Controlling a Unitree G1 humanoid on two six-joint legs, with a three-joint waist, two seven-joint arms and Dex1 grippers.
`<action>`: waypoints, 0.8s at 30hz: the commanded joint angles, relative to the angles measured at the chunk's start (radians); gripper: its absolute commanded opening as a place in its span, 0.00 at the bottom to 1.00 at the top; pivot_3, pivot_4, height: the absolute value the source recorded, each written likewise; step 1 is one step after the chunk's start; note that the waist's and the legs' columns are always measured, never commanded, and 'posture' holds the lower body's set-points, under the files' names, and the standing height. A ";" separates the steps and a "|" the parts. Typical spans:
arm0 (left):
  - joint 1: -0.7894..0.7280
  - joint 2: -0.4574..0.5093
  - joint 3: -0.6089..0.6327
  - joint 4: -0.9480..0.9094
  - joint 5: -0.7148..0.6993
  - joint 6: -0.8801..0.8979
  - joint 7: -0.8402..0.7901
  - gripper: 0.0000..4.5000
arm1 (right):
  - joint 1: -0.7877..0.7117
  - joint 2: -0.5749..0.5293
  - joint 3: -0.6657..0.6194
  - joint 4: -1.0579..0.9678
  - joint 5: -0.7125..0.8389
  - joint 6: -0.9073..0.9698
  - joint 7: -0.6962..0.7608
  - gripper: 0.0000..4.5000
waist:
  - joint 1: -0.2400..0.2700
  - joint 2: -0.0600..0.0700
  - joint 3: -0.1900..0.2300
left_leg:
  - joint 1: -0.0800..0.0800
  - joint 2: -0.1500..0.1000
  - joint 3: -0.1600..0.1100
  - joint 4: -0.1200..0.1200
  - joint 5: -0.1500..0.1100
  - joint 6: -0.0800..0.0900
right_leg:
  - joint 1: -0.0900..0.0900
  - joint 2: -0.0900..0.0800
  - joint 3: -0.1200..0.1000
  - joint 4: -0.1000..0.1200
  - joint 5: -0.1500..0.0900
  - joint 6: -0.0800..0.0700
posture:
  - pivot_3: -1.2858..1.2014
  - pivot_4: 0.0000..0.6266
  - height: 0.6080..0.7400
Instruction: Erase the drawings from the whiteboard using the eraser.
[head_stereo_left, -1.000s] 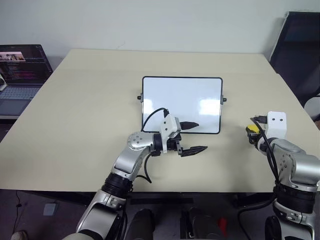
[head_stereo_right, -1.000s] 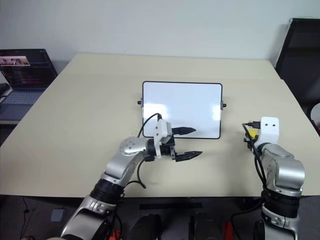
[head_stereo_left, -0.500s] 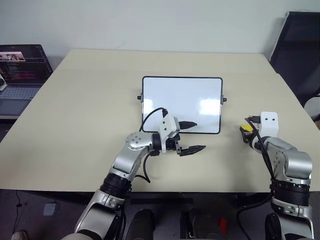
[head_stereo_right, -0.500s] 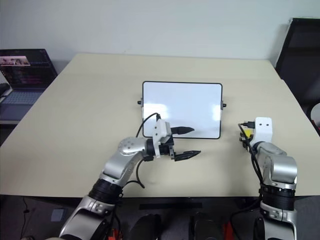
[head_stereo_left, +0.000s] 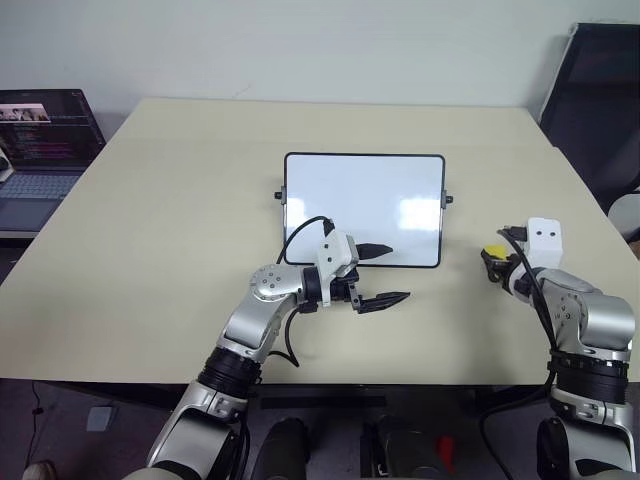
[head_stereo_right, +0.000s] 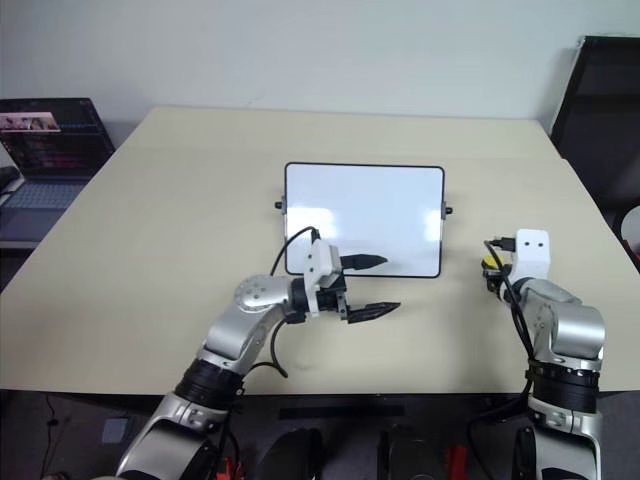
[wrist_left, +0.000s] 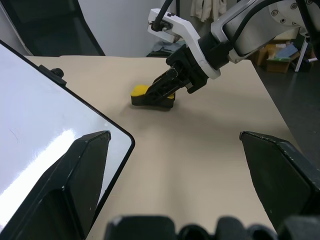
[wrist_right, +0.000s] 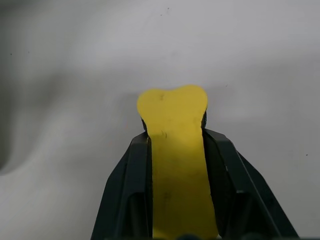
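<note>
1. Eraser (wrist_left: 151, 96) first: you have the small yellow block with its black underside clamped between the two black fingers of your right gripper (wrist_right: 175, 150), one finger pressed to each long side, the yellow tip poking out past the fingertips.

2. You can see that eraser resting on the table (head_stereo_left: 160, 230) near its right edge, just beside the whiteboard's (head_stereo_left: 350, 190) lower right corner but apart from it, with bare tabletop between.

3. Your whiteboard lies flat in the middle of the table, long sides running left to right, thin black frame and a small black knob (head_stereo_left: 448, 199) on each short side.

4. Look at the board's face and you find bright glare patches on the right half; I cannot make out any drawings on it from the head views.

5. Your left gripper (head_stereo_left: 385, 273) points level toward the right at the board's near edge, its jaws spread wide: one finger (head_stereo_left: 378, 248) sits over the lower strip of the board, the other (head_stereo_left: 385, 298) over the bare table in front of it. Neither finger touches the surface.

6. From your left wrist, you see the board's rounded corner, then the gripped eraser beyond it.

7. Off the table's far left corner, you have an open laptop (head_stereo_left: 45, 125) with its screen lit; a dark chair (head_stereo_left: 600, 100) stands past the right edge.
</note>
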 joint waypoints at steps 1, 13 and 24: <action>-0.005 0.001 0.004 -0.045 -0.004 -0.008 0.008 1.00 | -0.009 -0.016 -0.003 -0.015 0.014 -0.011 0.005 0.25 | 0.000 0.000 0.000 | 0.000 0.000 0.000 0.000 0.000 0.000 | 0.000 0.000 0.000 0.000 0.000 0.000 | 0.52 0.24 1.00; -0.002 0.006 0.006 -0.049 -0.004 -0.005 0.013 1.00 | -0.005 -0.046 0.016 0.006 0.008 -0.024 0.021 0.99 | 0.000 0.000 0.000 | 0.000 0.000 0.000 0.000 0.000 0.000 | 0.000 0.000 0.000 0.000 0.000 0.000 | 0.52 0.24 1.00; -0.001 0.009 0.012 -0.054 -0.009 0.000 0.028 1.00 | -0.031 -0.049 -0.006 0.015 0.020 -0.006 0.016 0.99 | 0.000 0.000 0.000 | 0.000 0.000 0.000 0.000 0.000 0.000 | 0.000 0.000 0.000 0.000 0.000 0.000 | 0.52 0.24 1.00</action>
